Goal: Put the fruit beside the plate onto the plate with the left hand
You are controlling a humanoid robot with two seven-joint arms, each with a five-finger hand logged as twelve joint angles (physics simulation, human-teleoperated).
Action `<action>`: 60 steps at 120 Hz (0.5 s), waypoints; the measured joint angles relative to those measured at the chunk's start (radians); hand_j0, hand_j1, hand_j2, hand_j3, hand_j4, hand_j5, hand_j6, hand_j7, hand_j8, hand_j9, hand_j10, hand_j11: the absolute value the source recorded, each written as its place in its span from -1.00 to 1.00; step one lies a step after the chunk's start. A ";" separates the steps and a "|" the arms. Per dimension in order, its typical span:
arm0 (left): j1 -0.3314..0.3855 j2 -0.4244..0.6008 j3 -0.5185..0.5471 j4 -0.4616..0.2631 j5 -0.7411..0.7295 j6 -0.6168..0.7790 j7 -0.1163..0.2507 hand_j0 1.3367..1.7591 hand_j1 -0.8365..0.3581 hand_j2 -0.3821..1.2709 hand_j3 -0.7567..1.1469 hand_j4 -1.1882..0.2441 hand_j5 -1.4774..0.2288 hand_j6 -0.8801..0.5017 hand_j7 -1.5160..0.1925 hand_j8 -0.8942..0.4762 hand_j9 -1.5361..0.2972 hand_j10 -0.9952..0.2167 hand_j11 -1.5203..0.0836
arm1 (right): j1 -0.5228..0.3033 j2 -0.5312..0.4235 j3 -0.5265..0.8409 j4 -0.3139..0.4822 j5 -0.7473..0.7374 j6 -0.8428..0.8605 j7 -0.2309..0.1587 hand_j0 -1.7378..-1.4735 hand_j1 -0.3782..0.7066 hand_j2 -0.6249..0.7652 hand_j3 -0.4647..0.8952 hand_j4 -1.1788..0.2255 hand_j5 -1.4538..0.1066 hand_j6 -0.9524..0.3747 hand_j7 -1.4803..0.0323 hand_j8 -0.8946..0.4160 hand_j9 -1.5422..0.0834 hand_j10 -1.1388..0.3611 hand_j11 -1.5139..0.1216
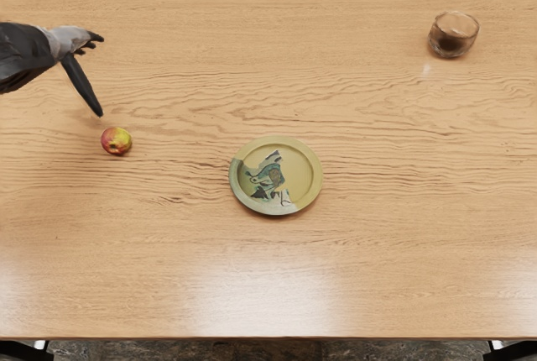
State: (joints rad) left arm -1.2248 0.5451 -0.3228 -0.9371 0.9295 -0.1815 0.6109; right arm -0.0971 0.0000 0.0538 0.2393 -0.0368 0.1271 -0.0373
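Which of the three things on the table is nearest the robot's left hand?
The small red-and-yellow apple, close by the left hand. The green plate sits mid-table and the glass stands at the far right, both farther off.

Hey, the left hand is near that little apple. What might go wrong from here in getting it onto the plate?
1. The left hand is open and one long finger points down toward the apple. The apple is small and round, so a poke could roll it away.
2. The plate lies well to the apple's right, so a weak grip might drop it on the way.
3. The plate looks shallow, so the apple may roll off.
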 joint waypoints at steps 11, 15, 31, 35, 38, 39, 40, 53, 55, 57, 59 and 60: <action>0.007 -0.077 0.125 -0.005 0.025 0.092 0.000 0.52 0.92 -0.53 -0.20 0.61 0.68 0.22 0.72 0.25 0.63 0.58 0.84 | 0.000 0.000 0.000 0.000 0.000 0.000 0.000 -0.40 -0.91 -0.11 -0.32 0.66 0.84 0.41 0.93 0.34 0.87 0.50 0.83; 0.005 -0.076 0.170 -0.016 0.030 0.110 0.000 0.52 0.92 -0.53 -0.20 0.61 0.68 0.22 0.72 0.25 0.63 0.58 0.84 | 0.000 0.000 0.000 0.000 0.000 0.000 0.000 -0.40 -0.91 -0.11 -0.32 0.66 0.84 0.41 0.93 0.34 0.87 0.50 0.83; 0.006 -0.058 0.300 -0.087 0.039 0.140 0.000 0.52 0.92 -0.53 -0.20 0.61 0.68 0.22 0.72 0.25 0.63 0.58 0.84 | 0.000 0.000 0.000 0.000 0.000 0.000 0.000 -0.40 -0.91 -0.11 -0.32 0.66 0.84 0.41 0.93 0.34 0.87 0.50 0.83; 0.007 -0.057 0.317 -0.101 0.040 0.143 0.000 0.52 0.92 -0.53 -0.20 0.61 0.68 0.22 0.72 0.25 0.63 0.58 0.84 | 0.000 0.000 0.000 0.000 0.000 0.000 0.000 -0.40 -0.91 -0.11 -0.32 0.66 0.84 0.41 0.93 0.34 0.87 0.50 0.83; 0.006 -0.058 0.326 -0.109 0.041 0.145 0.000 0.52 0.92 -0.53 -0.20 0.61 0.68 0.22 0.72 0.25 0.63 0.58 0.84 | 0.000 0.000 0.000 0.000 0.000 0.000 0.000 -0.40 -0.91 -0.11 -0.32 0.66 0.84 0.41 0.93 0.34 0.87 0.50 0.83; 0.006 -0.059 0.329 -0.111 0.041 0.146 0.000 0.52 0.92 -0.53 -0.20 0.61 0.68 0.22 0.72 0.25 0.63 0.58 0.84 | 0.000 0.000 0.000 0.000 0.000 0.000 0.000 -0.40 -0.91 -0.11 -0.32 0.66 0.84 0.41 0.93 0.34 0.87 0.50 0.83; 0.007 -0.059 0.332 -0.113 0.041 0.146 0.000 0.52 0.92 -0.53 -0.20 0.61 0.68 0.22 0.72 0.25 0.63 0.58 0.84 | 0.000 0.000 0.000 0.000 0.000 0.000 0.000 -0.40 -0.91 -0.11 -0.32 0.66 0.84 0.41 0.93 0.34 0.87 0.50 0.83; 0.015 -0.053 0.351 -0.132 0.043 0.163 0.000 0.52 0.91 -0.53 -0.20 0.60 0.67 0.21 0.71 0.24 0.62 0.57 0.83 | 0.000 0.000 0.000 -0.001 0.000 0.000 0.000 -0.40 -0.91 -0.11 -0.32 0.66 0.84 0.41 0.93 0.34 0.87 0.50 0.83; 0.016 -0.045 0.354 -0.137 0.045 0.173 0.000 0.52 0.91 -0.53 -0.20 0.60 0.67 0.21 0.71 0.24 0.62 0.57 0.83 | 0.000 0.000 0.000 -0.001 0.000 0.000 0.000 -0.40 -0.91 -0.11 -0.32 0.66 0.84 0.41 0.93 0.34 0.87 0.50 0.83; 0.016 -0.018 0.356 -0.151 0.049 0.182 0.000 0.52 0.91 -0.53 -0.20 0.60 0.67 0.21 0.71 0.24 0.62 0.57 0.83 | 0.000 0.000 0.000 -0.001 0.000 0.000 0.000 -0.40 -0.91 -0.11 -0.32 0.66 0.84 0.41 0.93 0.34 0.87 0.50 0.83; 0.015 0.011 0.359 -0.169 0.053 0.190 0.000 0.52 0.91 -0.53 -0.20 0.60 0.67 0.21 0.71 0.24 0.62 0.57 0.83 | 0.000 0.000 0.000 -0.001 0.000 -0.001 0.000 -0.40 -0.91 -0.11 -0.32 0.66 0.84 0.41 0.93 0.34 0.87 0.50 0.83; 0.015 0.023 0.360 -0.179 0.055 0.193 0.000 0.52 0.91 -0.53 -0.20 0.60 0.67 0.21 0.71 0.24 0.62 0.57 0.83 | 0.000 0.000 0.000 -0.001 0.000 -0.001 0.000 -0.40 -0.91 -0.11 -0.32 0.66 0.84 0.41 0.93 0.34 0.87 0.50 0.83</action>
State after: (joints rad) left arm -1.2098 0.5684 0.0367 -1.1161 0.9840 0.0115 0.6109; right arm -0.0967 0.0000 0.0537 0.2387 -0.0368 0.1265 -0.0375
